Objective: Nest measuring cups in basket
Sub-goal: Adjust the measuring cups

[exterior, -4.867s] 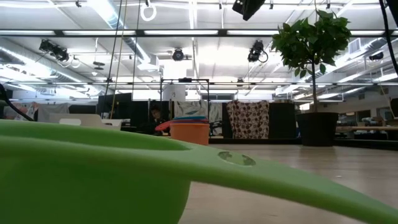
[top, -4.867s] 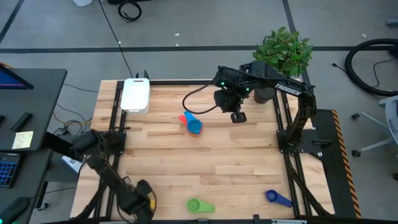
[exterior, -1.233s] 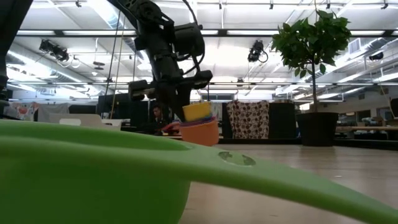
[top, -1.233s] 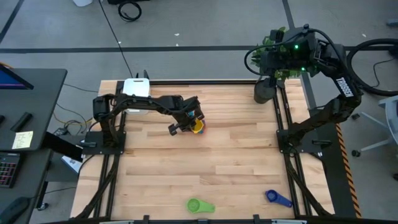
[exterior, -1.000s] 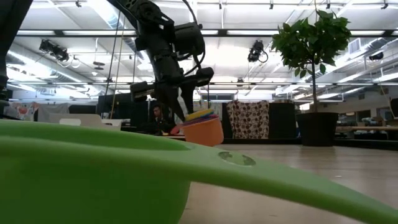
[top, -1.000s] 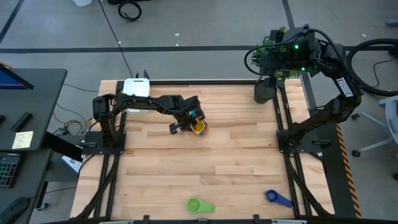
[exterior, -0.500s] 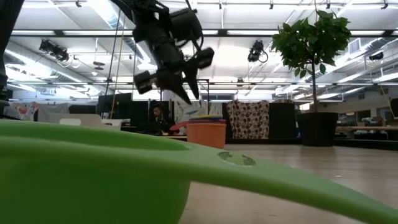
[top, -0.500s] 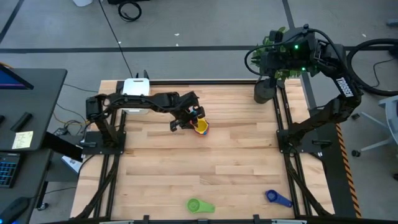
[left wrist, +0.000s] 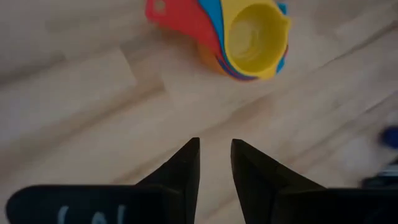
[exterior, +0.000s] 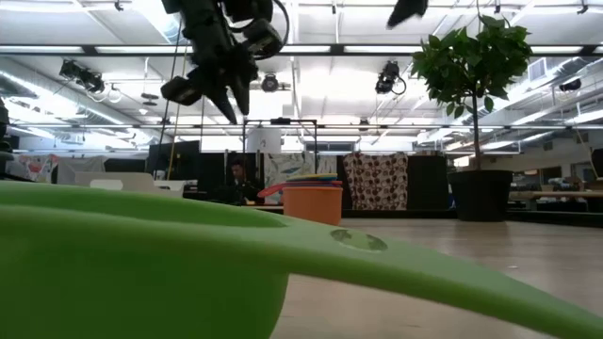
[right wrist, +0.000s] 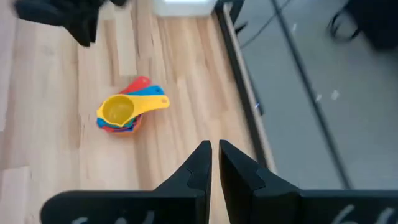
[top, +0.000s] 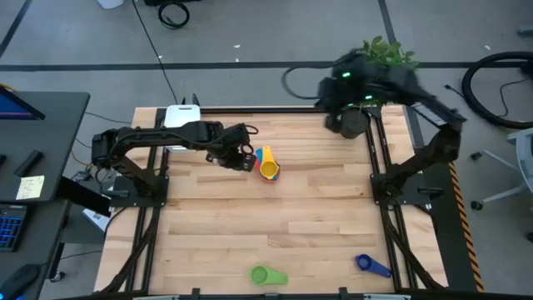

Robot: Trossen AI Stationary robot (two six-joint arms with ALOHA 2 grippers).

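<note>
A nested stack of measuring cups (top: 268,162), yellow on top of light blue, red and orange, stands on its bottom mid-table, handles fanned out (left wrist: 249,34) (right wrist: 124,113) (exterior: 311,200). A green cup (top: 268,275) lies by the near edge and fills the low view (exterior: 141,273). A dark blue cup (top: 372,265) lies near-right. The white basket (top: 179,114) sits at the far-left edge, partly under the left arm. My left gripper (top: 246,158) (left wrist: 215,149) hovers open, just left of the stack and above it (exterior: 212,99). My right gripper (right wrist: 215,146) is shut, high over the far right (top: 337,83).
A dark pot with a green plant (top: 354,123) stands at the far-right corner, close under the right arm. Black frame rails run along the table's left and right edges. Bare wood lies between the stack and the two loose cups near the front edge.
My left gripper set the yellow cup down into the stack, let go, then rose and drew back toward the table's left. The yellow cup now sits nested on top. My right arm has swung from the far-right corner toward the left, blurred by motion.
</note>
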